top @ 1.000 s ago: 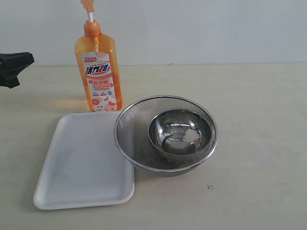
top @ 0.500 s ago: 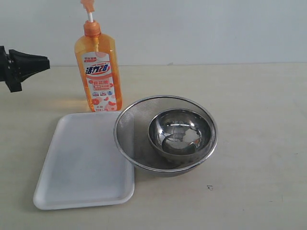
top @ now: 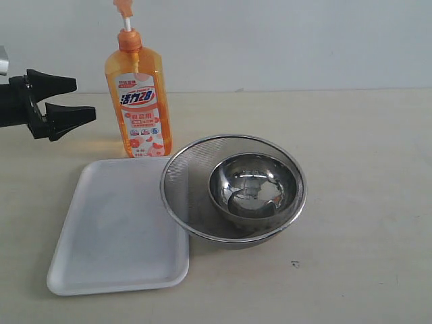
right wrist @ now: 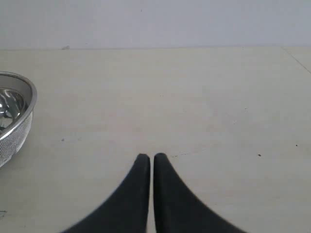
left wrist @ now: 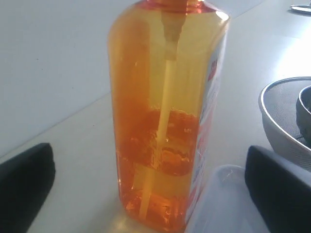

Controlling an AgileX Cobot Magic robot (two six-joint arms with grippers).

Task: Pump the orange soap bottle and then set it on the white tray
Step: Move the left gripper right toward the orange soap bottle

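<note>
While the orange soap bottle (top: pixel 137 101) stands upright on the table (top: pixel 364 169), just behind the far edge of the white tray (top: pixel 101 236), nothing touches it and its pump head (top: pixel 123 7) sits raised on the white stem at the very top of the exterior view. The wrist view shows soap filling only its lower part, so it probably handles light and could tip if pushed high up.

The left gripper (top: pixel 85 98) hovers to the bottle's left, level with its upper body and apart from it. Its fingers (left wrist: pixel 26 187) are spread wide and hold nothing, and in the wrist view the bottle stands centred between them. That spread looks chosen to take the flat body side-on, probably to steady it for pumping or to carry it afterwards.

The tray lies flat and bare, close enough for a short move. A mesh bowl (top: pixel 181 182) with a smaller steel bowl (top: pixel 253 189) inside it sits against the tray's right edge, its rim overlapping that side, so the tray's left part seems the safer spot.

The right gripper (right wrist: pixel 151 158) is outside the exterior view. Its fingers are pressed together on nothing, held above bare table, well clear of the mesh bowl.
</note>
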